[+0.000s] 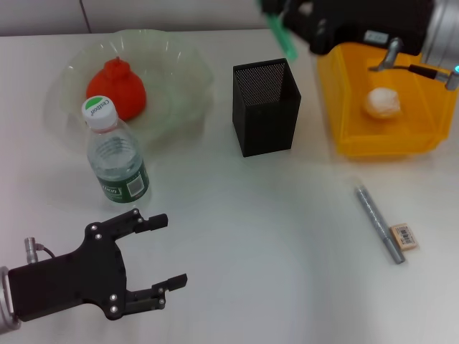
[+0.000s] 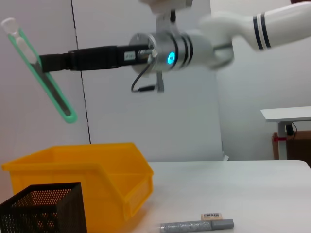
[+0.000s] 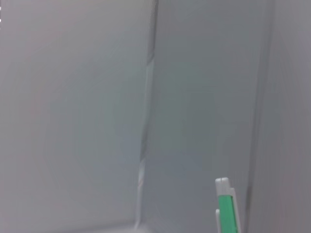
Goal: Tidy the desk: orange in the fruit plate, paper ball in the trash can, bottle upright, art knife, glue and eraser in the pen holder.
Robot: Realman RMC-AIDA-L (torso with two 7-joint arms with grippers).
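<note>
My right gripper (image 1: 292, 18) is at the far top, shut on the green art knife (image 1: 281, 34), which hangs tilted in the air just behind the black mesh pen holder (image 1: 265, 107). The left wrist view shows the knife (image 2: 43, 73) high above the pen holder (image 2: 43, 208); its tip shows in the right wrist view (image 3: 227, 208). The orange (image 1: 117, 87) lies in the fruit plate (image 1: 183, 93). The bottle (image 1: 115, 154) stands upright. The paper ball (image 1: 382, 102) lies in the trash can (image 1: 344, 79). The grey glue stick (image 1: 380, 222) and eraser (image 1: 404, 236) lie on the desk (image 1: 251, 236). My left gripper (image 1: 163, 252) is open and empty at the front left.
The trash can stands right beside the pen holder, on its right. The bottle stands between my left gripper and the fruit plate. The eraser touches the glue stick near its front end, as the left wrist view (image 2: 211, 216) also shows.
</note>
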